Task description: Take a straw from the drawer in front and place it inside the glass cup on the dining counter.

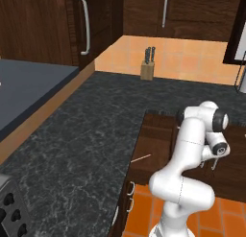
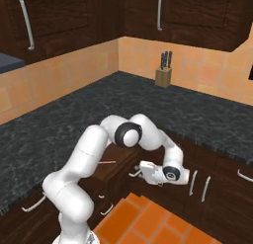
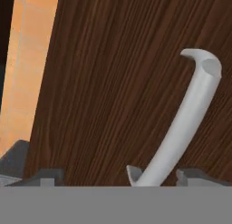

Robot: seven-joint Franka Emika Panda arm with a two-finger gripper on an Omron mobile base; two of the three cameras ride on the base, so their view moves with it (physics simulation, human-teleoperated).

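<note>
Gripper [image 2: 138, 171] at drawer [image 1: 158, 135] front, fingers either side of curved silver handle [image 3: 181, 123] — whether clenched on it cannot be told. Drawer pulled out, box open to above. Straw [image 1: 141, 158] lying flat inside near left edge — reachable once hand lets go of handle.

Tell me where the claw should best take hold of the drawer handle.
Probably at the middle of the handle, coming straight at the drawer front. The curved bar stands off the wood there, leaving room for a finger on each side; its ends meet the front.
</note>
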